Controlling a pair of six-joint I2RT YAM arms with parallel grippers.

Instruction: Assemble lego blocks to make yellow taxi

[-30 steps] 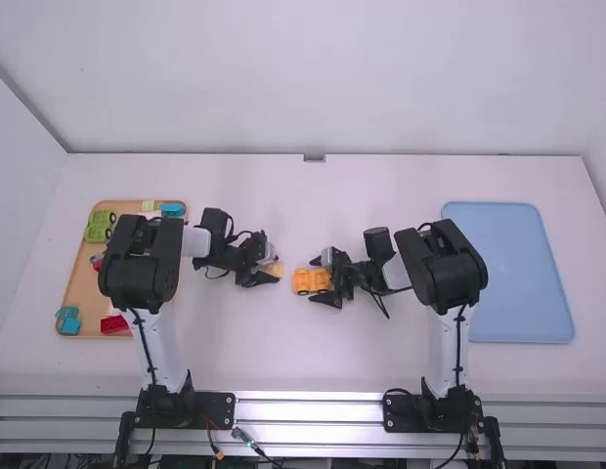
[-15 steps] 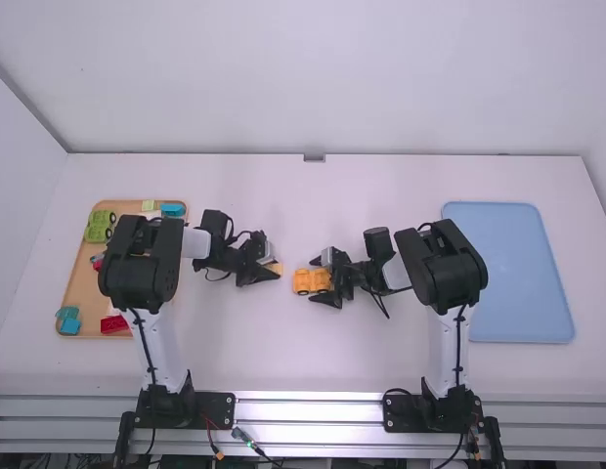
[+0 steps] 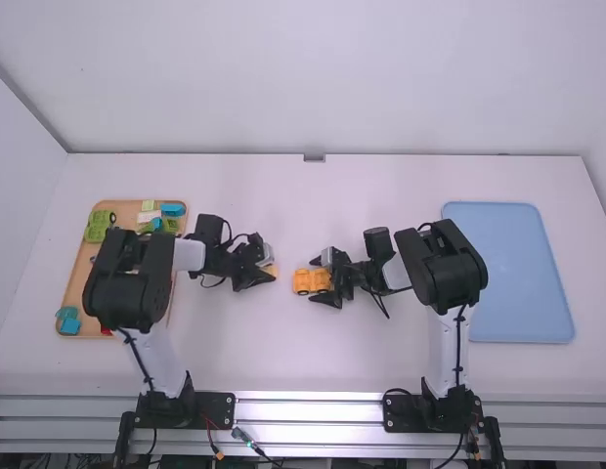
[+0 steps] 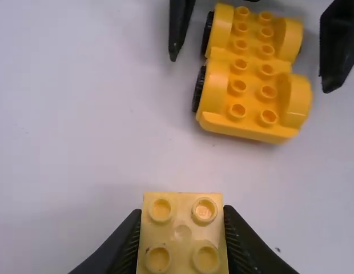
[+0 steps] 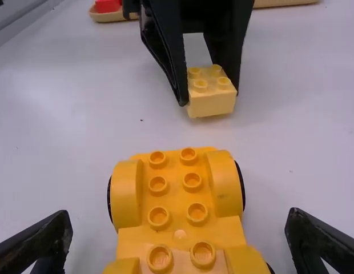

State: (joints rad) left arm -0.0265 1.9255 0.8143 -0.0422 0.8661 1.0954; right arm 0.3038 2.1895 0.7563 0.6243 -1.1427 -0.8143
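High camera above, facing down

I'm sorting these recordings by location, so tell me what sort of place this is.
Probably a robotics lab or test station: two arms bolted to a metal rail, a plain white table, and a blue tray.

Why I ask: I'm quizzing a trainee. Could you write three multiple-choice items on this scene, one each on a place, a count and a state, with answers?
1. Where is the pale yellow block?
A) In the blue tray
B) Between the left gripper's fingers
C) In the tan tray

2. How many studs has its top?
A) Two
B) Six
C) Four

3. How is the right gripper?
A) Open around the yellow car base
B) Shut on the car base
C) Shut on the block

Key:
1 B: both fingers touch its sides.
2 C: two rows of two show.
3 A: gaps show on both sides.
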